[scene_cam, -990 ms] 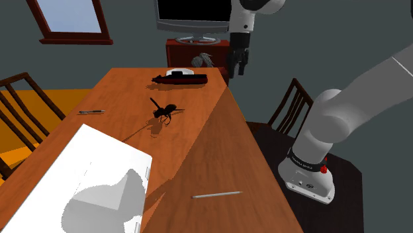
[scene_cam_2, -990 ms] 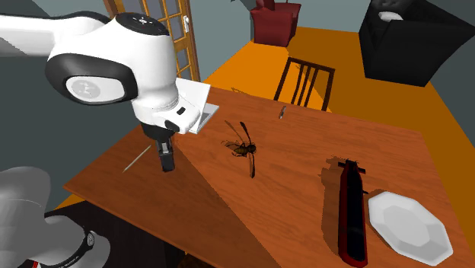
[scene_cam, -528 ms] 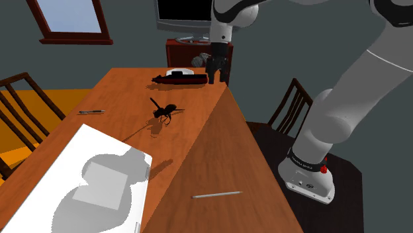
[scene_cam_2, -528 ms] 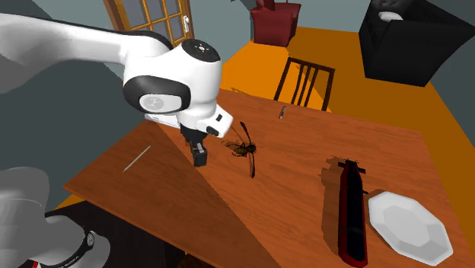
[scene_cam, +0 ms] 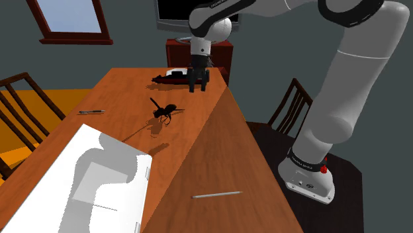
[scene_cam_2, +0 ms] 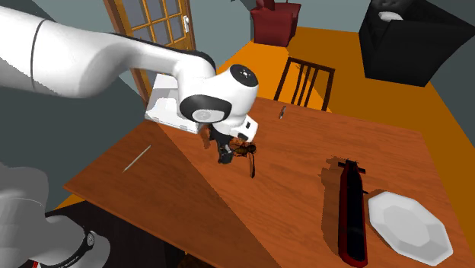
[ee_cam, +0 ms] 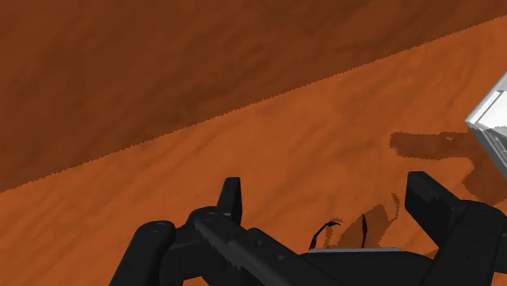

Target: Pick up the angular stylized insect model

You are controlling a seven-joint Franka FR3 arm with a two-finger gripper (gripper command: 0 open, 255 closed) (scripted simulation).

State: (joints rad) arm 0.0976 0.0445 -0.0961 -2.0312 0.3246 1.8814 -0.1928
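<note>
Insect model (scene_cam: 163,110), dark and sharp-edged, stands on its thin legs near the middle of a wooden table (scene_cam: 218,152). In the shoulder view the black gripper (scene_cam: 198,88) hangs above the tabletop at about one o'clock from it. In the wrist view its two fingers (ee_cam: 231,199) stand apart and clasp nothing; thin dark strands, likely the model's legs, show low between them.

By its looks the model is light and stiff, with a thicker body and spindly legs and wings that would probably snap under a squeeze. The middle of the body seems the safest place to take hold, with the fingers closing across its narrow width close to the wood. Its flat facets may let it twist or slip if pinched off-centre.

Counted on the table in the shoulder view:
- one insect model
- one long dark object (scene_cam: 180,79) at twelve o'clock from it
- one white plate (scene_cam: 179,71) just beyond that
- one pen (scene_cam: 91,112) at nine o'clock
- one thin rod (scene_cam: 216,194) at five o'clock
- one white box (scene_cam: 79,185) at seven o'clock

Two chairs (scene_cam: 20,99) flank the table.
</note>
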